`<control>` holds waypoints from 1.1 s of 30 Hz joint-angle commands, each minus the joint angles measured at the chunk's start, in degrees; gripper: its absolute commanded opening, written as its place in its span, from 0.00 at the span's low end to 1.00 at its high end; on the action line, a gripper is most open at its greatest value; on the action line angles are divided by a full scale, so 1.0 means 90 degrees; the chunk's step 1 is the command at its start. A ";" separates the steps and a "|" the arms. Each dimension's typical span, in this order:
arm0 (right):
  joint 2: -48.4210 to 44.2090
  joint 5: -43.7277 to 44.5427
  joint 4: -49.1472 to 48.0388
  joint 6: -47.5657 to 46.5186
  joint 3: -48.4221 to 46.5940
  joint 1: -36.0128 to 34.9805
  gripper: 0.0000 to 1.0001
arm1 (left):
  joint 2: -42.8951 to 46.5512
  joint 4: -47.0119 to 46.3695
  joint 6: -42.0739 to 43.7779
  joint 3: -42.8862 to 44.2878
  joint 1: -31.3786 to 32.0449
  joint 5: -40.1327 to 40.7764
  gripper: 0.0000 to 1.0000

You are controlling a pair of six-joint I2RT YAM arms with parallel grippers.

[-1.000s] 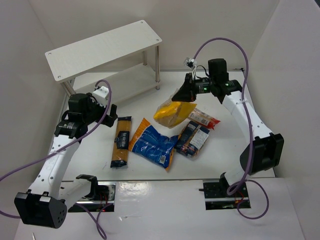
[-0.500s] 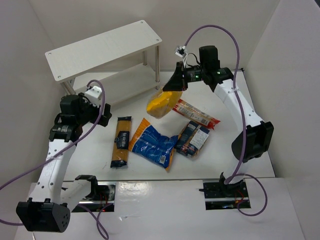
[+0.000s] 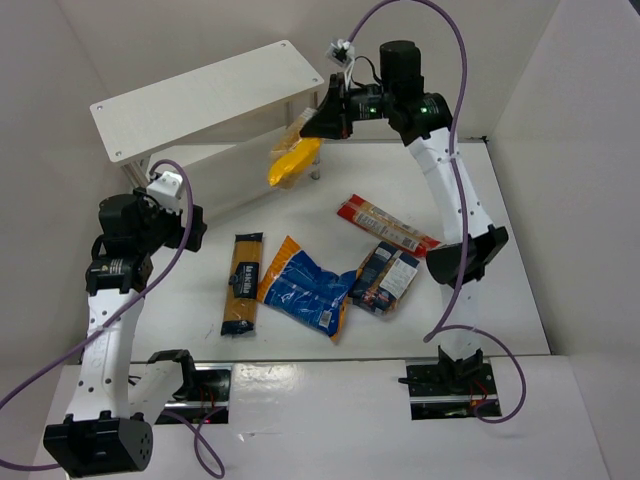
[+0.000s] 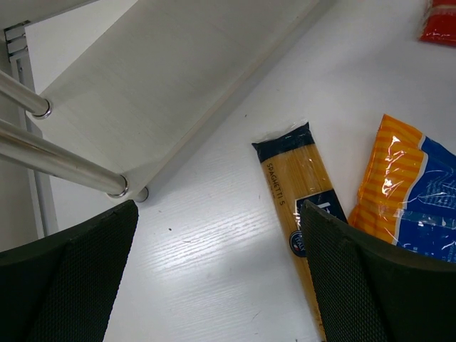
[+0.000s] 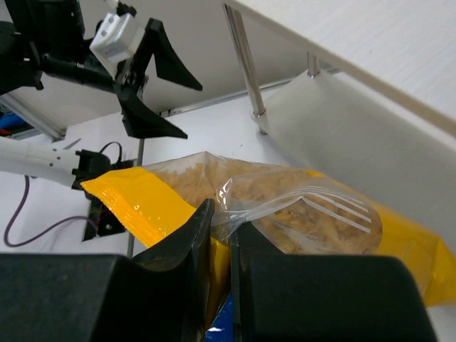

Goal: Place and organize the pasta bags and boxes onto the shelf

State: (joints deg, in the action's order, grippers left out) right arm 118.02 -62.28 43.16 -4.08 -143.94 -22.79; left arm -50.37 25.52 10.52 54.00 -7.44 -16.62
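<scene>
Four packages lie on the desk (image 3: 190, 310): one spaghetti packet (image 3: 242, 283), one blue bag (image 3: 308, 285), one dark blue box (image 3: 386, 278), and farther back one red packet (image 3: 388, 224). The left pincer (image 4: 217, 214) hangs wide open, empty, left of the spaghetti packet. The right pincer (image 3: 318, 125) grips the fifth package, one yellow bag (image 3: 293, 160), in the air at the right end of the two-tier shelf (image 3: 205, 95).

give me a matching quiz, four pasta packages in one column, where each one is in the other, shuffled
1 yellow-and-clear bag of short pasta
2 long orange-dark spaghetti packet
3 slim red-clear packet
4 dark blue box

a flat on table, nearest left arm
b beside blue crinkly bag, toward right arm
c in right arm's jaws, airborne by white two-tier shelf
d on table, farthest back

Pairs: 1-c, 2-a, 3-d, 4-b
</scene>
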 commanded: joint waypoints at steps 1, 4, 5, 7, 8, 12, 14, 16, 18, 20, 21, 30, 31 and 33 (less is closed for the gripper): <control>-0.0125 -0.0121 -0.0049 -0.0055 -0.1153 -0.0153 0.00 | -0.0028 -0.0081 0.0090 0.0006 -0.0052 -0.0281 1.00; -0.0125 0.0103 0.0009 -0.0142 -0.1477 -0.0231 0.00 | -0.0096 -0.0081 0.0090 -0.0052 -0.0052 -0.0282 1.00; -0.0125 0.0220 0.0155 -0.0355 -0.1564 -0.0290 0.00 | -0.0097 -0.0081 0.0090 -0.0052 -0.0052 -0.0282 1.00; -0.0125 0.0659 0.0331 -0.0620 -0.1857 -0.0495 0.00 | -0.0097 -0.0081 0.0149 -0.0052 -0.0052 -0.0341 1.00; -0.0067 0.0786 0.0390 -0.0786 -0.2023 -0.0573 0.00 | -0.0097 -0.0081 0.0149 -0.0052 -0.0052 -0.0341 1.00; 0.0099 0.0885 0.0283 -0.0573 -0.2317 -0.0701 0.00 | -0.0097 -0.0023 0.0208 -0.0052 -0.0247 -0.0710 1.00; 0.0187 0.0612 0.0283 -0.0495 -0.2453 -0.0701 0.00 | -0.0028 -0.0023 0.0208 -0.0052 -0.0306 -0.1013 1.00; 0.0266 0.0292 0.0224 -0.0309 -0.2454 -0.0701 0.00 | -0.0028 0.0055 0.0314 0.0006 -0.0306 -0.1822 1.00; 0.0325 0.0027 0.0079 -0.0115 -0.2377 -0.0701 0.00 | -0.0087 0.0230 0.0606 0.0006 -0.0364 -0.2573 1.00; 0.0325 -0.0306 -0.0039 0.0032 -0.2259 -0.0701 0.00 | -0.0164 0.0308 0.0812 0.0006 -0.0451 -0.3609 1.00; 0.0325 -0.0374 -0.0039 0.0091 -0.2191 -0.0701 0.00 | -0.0165 0.0387 0.1006 0.0006 -0.0452 -0.3921 1.00; 0.0266 -0.1438 -0.0761 0.1067 -0.1654 -0.0642 0.00 | -0.0536 0.0299 0.1594 0.0123 -0.0745 -0.6375 1.00; 0.0266 -0.1536 -0.0965 0.1329 -0.1528 -0.0642 0.00 | -0.0623 0.0299 0.1768 0.0123 -0.0745 -0.6540 1.00; 0.0266 -0.1663 -0.1103 0.1516 -0.1430 -0.0700 0.00 | -0.0712 0.0125 0.1945 0.0123 -0.0745 -0.6687 1.00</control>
State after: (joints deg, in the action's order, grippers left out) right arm 123.26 -70.41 44.34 3.90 -157.18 -28.73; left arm -55.94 29.47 22.57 53.98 -13.76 -67.44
